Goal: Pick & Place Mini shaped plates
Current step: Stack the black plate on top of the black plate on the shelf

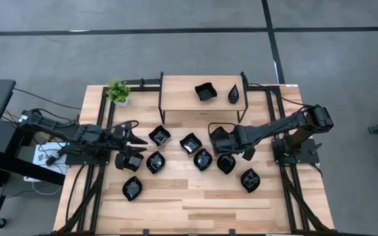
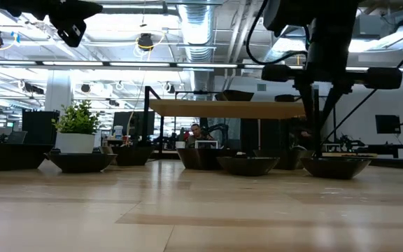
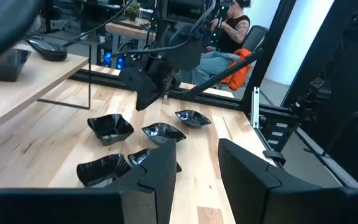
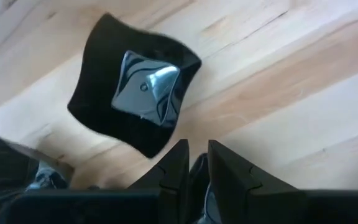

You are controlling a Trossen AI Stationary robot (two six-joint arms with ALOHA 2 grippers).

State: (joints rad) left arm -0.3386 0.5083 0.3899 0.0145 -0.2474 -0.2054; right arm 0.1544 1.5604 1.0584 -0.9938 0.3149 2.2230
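Right gripper is down low over the middle of the table, and from its wrist camera I cannot tell whether it has hold of anything. Just beyond it lies a wavy-edged square plate, glossy black with a flat, mirror-like floor, flat on pale, streaky butcher-block wood. Left gripper hovers off the boards, its jaws plainly apart with nothing between them. Ahead of it, five shiny black dishes are scattered across the planks, the nearest a crinkle-rimmed square. From above, the mini shaped plates lie in a loose band between and below the two grippers. Seven are clear on the table top, mixing ruffled squares and pointed leaf forms, all dark and reflective. An eighth dark shape, tucked right under the left gripper, may be another. Beyond both grippers stands a raised wooden shelf on thin black legs. It carries two more, one wavy square and one teardrop. One small green potted plant sits at the far corner, behind the left gripper.
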